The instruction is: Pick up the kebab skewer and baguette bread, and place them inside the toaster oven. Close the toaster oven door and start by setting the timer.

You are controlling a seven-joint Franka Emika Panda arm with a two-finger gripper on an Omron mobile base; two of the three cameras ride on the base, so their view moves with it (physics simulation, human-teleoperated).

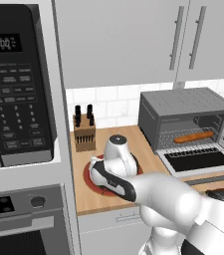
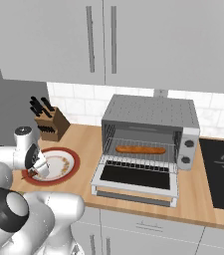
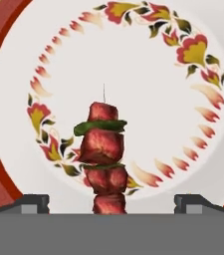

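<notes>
Hovering wide-open, empty end effector [image 3: 111, 201] straddling kebab skewer [image 3: 103, 154], seemingly near plate's edge, rim close by

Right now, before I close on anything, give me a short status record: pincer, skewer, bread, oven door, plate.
pincer: open, low over the plate, fingertips either side of the skewer
skewer: lying on the plate, not gripped, dark meat chunks with a green slice
bread: already on the oven rack
oven: on the counter, right of the plate
oven door: dropped open, flat
plate: red rim, floral ring, beside the knife block
</notes>
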